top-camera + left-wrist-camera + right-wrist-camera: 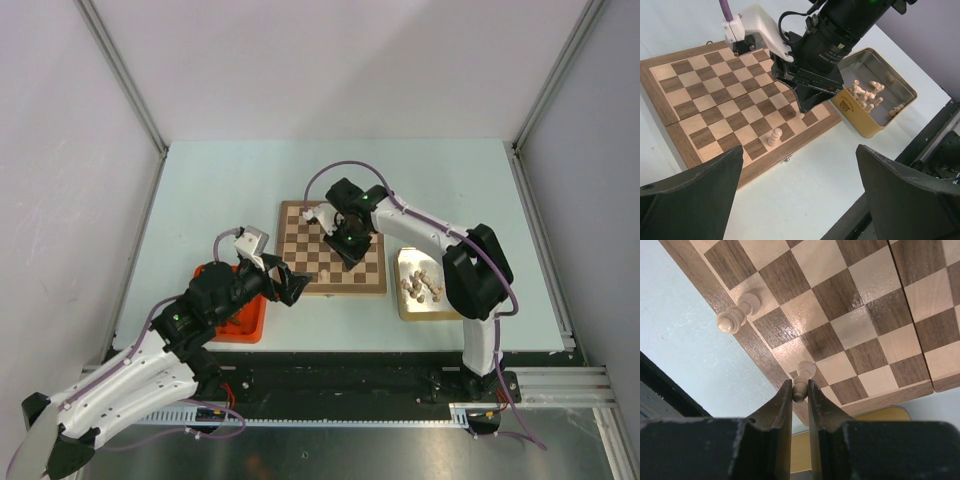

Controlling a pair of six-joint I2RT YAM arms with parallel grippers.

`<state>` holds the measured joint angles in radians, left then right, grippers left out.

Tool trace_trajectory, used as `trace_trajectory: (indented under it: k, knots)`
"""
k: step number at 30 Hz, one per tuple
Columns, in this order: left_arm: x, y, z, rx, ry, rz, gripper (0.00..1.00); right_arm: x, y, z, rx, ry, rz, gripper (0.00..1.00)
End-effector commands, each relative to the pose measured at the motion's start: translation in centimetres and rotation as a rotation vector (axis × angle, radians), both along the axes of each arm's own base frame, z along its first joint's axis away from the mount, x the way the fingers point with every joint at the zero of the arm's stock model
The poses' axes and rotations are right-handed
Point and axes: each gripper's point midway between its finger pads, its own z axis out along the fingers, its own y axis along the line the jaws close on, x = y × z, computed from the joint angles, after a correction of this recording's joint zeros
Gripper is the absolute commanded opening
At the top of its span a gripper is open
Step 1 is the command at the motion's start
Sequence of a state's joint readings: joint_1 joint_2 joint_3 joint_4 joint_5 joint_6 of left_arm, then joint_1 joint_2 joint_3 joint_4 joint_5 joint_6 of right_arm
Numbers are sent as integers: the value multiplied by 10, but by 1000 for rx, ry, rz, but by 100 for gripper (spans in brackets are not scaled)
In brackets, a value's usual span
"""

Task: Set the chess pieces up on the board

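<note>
The board (300, 240) lies mid-table, its checks filling the right wrist view (865, 300). My right gripper (800, 390) is shut on the head of a pale chess piece (805, 371), whose base is at a square in the board's near edge row, by the corner. Whether the base touches the wood I cannot tell. Another pale piece (737, 315) stands upright two squares along that row, also seen in the left wrist view (775, 136). My left gripper (799, 150) hangs open over the left edge of the board, holding nothing.
A gold tin (405, 262) with several pale pieces (867, 92) stands right of the board. A red tray (240, 325) sits under my left arm. The right arm (430, 230) reaches over the board's right side.
</note>
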<state>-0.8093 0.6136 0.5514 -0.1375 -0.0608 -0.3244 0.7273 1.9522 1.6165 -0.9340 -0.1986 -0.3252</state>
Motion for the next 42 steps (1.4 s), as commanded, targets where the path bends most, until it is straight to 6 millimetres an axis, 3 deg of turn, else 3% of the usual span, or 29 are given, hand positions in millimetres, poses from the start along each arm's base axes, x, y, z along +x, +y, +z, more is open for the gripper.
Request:
trace_trajectory:
  k: [1,25,42]
  knots:
    - [-1,0,6,-27,-5,4,100,-6,2,19,47,-24,0,9]
    - [-1,-1,5,-29,2,3,100,-12,19,4,52,13,27,17]
    - [-2,-1,4,-28,3,1,100,-7,17,-5,32,20,20,24]
